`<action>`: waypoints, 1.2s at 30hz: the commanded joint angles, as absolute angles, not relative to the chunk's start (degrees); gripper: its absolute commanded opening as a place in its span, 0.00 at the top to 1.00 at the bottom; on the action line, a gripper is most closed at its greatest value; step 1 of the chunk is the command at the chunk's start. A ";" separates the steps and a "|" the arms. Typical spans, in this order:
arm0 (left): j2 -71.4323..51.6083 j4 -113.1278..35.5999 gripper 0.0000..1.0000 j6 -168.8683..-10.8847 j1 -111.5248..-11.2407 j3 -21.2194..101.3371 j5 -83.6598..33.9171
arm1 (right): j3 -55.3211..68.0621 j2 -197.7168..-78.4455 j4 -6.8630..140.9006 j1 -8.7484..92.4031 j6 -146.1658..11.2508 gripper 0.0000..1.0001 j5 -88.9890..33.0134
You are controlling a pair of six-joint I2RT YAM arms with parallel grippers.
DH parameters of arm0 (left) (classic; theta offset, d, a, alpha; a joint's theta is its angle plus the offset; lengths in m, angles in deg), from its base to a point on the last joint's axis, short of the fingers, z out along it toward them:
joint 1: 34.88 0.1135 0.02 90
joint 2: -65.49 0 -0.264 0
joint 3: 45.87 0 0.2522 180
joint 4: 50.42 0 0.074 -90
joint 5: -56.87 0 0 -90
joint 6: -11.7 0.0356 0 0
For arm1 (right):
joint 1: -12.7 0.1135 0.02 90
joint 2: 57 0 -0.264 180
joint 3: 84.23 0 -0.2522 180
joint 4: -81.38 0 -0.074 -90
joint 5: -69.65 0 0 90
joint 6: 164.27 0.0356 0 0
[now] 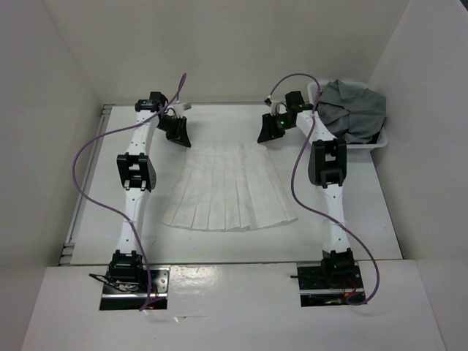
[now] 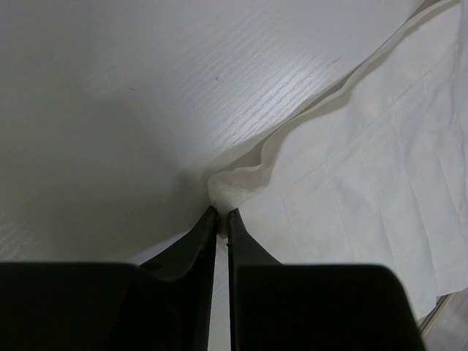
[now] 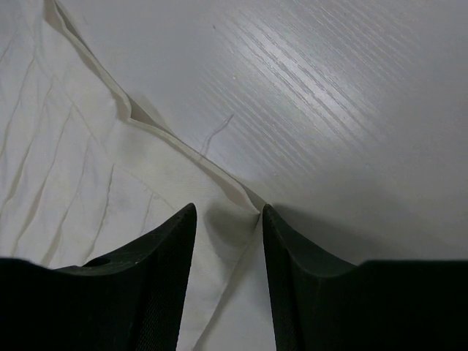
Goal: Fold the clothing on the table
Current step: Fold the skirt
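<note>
The clothing, a white pleated skirt [image 1: 230, 186], lies spread flat on the white table [image 1: 351, 219] with its narrow waist end at the far side. My left gripper [image 1: 183, 141] is down at the skirt's far left corner. In the left wrist view that gripper [image 2: 221, 212] is shut on a small bunched tip of the skirt [image 2: 351, 168]. At the far right corner is my right gripper [image 1: 265, 137]. In the right wrist view it [image 3: 228, 210] stands open, its fingers either side of the skirt's [image 3: 73, 168] folded corner.
A small white basket [image 1: 383, 145] sits at the table's far right corner, holding crumpled grey clothing [image 1: 355, 110]. White walls enclose the table on three sides. A metal edge strip [image 1: 82, 191] runs along the table's left side. A loose thread [image 3: 216, 133] trails off the skirt's edge.
</note>
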State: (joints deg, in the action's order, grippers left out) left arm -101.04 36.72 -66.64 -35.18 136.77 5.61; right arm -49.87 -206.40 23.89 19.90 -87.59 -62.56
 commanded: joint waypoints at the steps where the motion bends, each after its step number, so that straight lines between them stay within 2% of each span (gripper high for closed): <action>1: -103.34 37.70 1.00 -66.08 -35.59 138.13 4.66 | -47.37 -206.50 21.03 20.26 -87.98 0.53 -56.82; 3: -103.34 37.70 1.00 -66.08 -35.59 138.13 4.66 | -48.07 -207.12 21.03 20.26 -87.98 0.55 -56.82; 7: -103.34 37.70 1.00 -66.08 -35.59 138.13 4.66 | -50.44 -208.17 19.10 20.78 -87.98 0.68 -56.82; 8: -103.34 37.70 1.00 -66.08 -35.59 138.13 4.66 | -50.45 -208.78 19.10 20.79 -87.98 0.75 -56.82; 13: -103.34 37.70 1.00 -66.08 -35.59 138.13 4.66 | -50.97 -208.79 19.10 20.79 -87.98 0.94 -56.29; 14: -103.34 37.70 1.00 -66.08 -35.59 138.13 4.14 | -50.97 -208.79 19.10 20.79 -87.46 1.00 -56.29; 31: -87.44 36.03 1.00 -66.08 -35.06 138.66 2.47 | -53.87 -197.37 20.15 20.79 -86.23 1.00 -50.41; 36: -84.63 35.50 1.00 -66.08 -35.06 139.19 2.46 | -58.26 -196.31 19.45 20.79 -86.23 1.00 -48.21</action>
